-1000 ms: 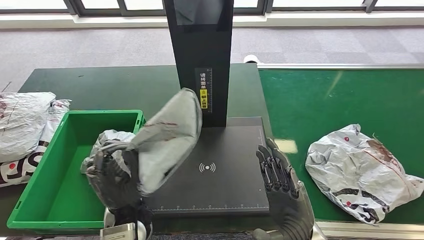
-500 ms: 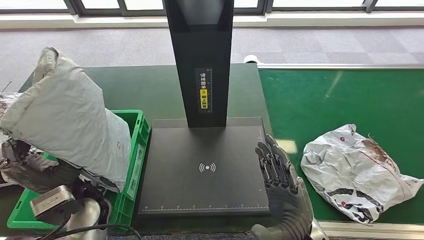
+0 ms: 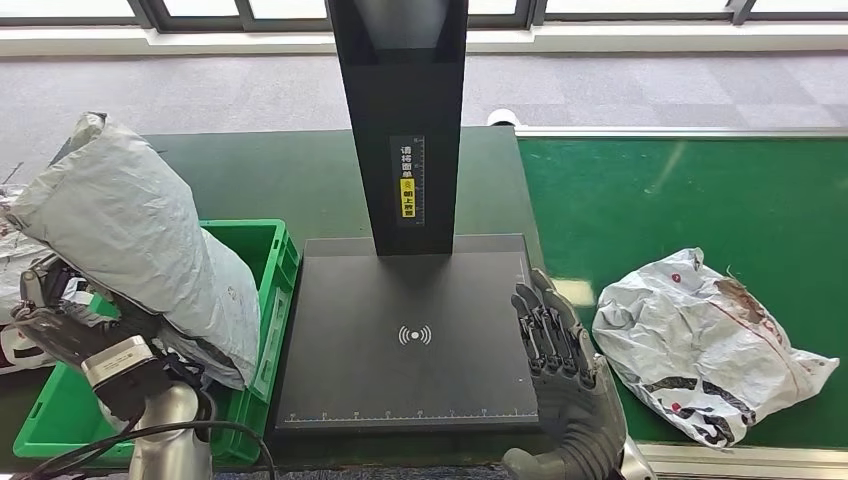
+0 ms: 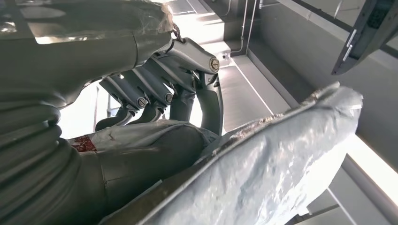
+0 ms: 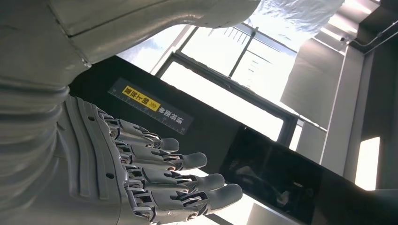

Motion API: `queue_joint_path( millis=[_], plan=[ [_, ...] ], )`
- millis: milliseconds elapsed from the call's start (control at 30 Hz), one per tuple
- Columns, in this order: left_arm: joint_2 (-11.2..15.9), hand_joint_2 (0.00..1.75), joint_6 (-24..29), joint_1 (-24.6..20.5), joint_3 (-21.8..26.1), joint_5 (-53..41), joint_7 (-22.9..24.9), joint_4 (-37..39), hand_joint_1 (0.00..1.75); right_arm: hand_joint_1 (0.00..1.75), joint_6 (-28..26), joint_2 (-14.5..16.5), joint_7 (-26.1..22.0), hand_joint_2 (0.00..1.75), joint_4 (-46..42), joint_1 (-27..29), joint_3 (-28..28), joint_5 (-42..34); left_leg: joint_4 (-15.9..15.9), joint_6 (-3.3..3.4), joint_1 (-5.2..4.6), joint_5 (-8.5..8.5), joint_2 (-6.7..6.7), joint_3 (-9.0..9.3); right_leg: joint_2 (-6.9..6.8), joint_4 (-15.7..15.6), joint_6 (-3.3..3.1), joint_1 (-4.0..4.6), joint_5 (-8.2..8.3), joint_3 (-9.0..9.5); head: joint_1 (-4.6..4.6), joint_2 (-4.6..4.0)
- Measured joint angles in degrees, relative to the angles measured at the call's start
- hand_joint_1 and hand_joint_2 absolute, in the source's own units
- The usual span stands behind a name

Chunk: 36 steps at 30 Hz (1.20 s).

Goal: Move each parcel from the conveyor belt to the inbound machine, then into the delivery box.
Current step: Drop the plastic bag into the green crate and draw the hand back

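Note:
My left hand (image 3: pixel 70 325) grips a large grey parcel (image 3: pixel 140 245) and holds it tilted above the green box (image 3: pixel 255 300) at the left. In the left wrist view the fingers (image 4: pixel 155 84) curl around the grey parcel (image 4: pixel 263 168). The black inbound machine plate (image 3: pixel 410 335) with its upright post (image 3: pixel 402 110) stands in the middle, bare. My right hand (image 3: pixel 555 355) hangs open with straight fingers at the plate's right edge, holding nothing; its fingers (image 5: pixel 178 180) are spread in the right wrist view. A crumpled white parcel (image 3: pixel 705 340) lies on the green conveyor belt (image 3: pixel 680 200).
More white parcels (image 3: pixel 20 235) lie on the dark table (image 3: pixel 270 175) left of the green box. The conveyor's metal rail (image 3: pixel 740 455) runs along the front right. Grey floor and windows lie beyond the table.
My left hand carried the grey parcel from over the machine plate's left edge leftward to above the green box. The white parcel drifted left on the belt. The right hand stayed still.

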Motion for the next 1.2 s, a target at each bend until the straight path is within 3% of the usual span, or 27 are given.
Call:
queue_joint_path(
  millis=[400,533,733,867,1000,1200],
  plan=[
    [-0.4,1.75,0.0,-1.27,1.94,-1.24,0.22,2.8,1.75,0.0,-0.07,0.0,0.0,1.75,0.0,0.01,0.0,-0.02,0.0,0.0,0.0,0.0,0.0,0.0,0.0,0.0,0.0,0.0,0.0,0.0,-0.01,0.0],
    [0.28,1.75,-0.01,-6.65,7.39,-6.17,2.98,11.28,1.75,0.0,-0.12,0.0,-0.02,1.75,-0.01,0.37,0.0,0.03,0.0,-0.05,0.0,0.04,-0.01,0.03,-0.01,0.01,0.0,0.01,0.01,0.01,-0.01,0.0],
    [2.81,1.75,-0.02,-12.35,9.8,-16.48,9.47,24.75,1.75,0.0,0.68,0.02,-0.02,1.75,-0.04,1.06,0.0,0.28,0.0,-0.12,0.0,0.09,-0.03,0.04,-0.01,0.05,-0.02,0.02,0.02,0.04,0.01,0.0],
    [2.96,1.75,-0.02,-16.71,17.77,-30.46,8.65,30.8,1.75,0.0,2.53,0.34,-0.01,1.75,0.08,0.93,0.0,0.36,0.0,-0.15,0.03,0.12,-0.01,0.03,0.01,0.06,-0.06,0.03,0.05,0.01,0.02,0.0],
    [3.18,1.75,-0.02,-21.49,26.41,-38.74,8.23,34.15,1.75,0.0,2.41,0.46,0.0,1.75,0.54,0.57,0.0,0.08,0.0,-0.2,0.05,0.15,0.06,0.02,0.07,0.07,-0.2,0.13,0.15,-0.08,0.0,0.0],
    [3.94,1.75,0.0,-25.47,30.14,-43.2,11.2,35.4,1.75,0.0,2.39,0.46,0.0,1.75,0.9,0.09,0.0,-0.17,0.0,-0.26,0.09,0.19,-0.07,-0.04,-0.04,0.08,-0.21,0.2,0.15,-0.06,0.0,0.0]
  ],
)
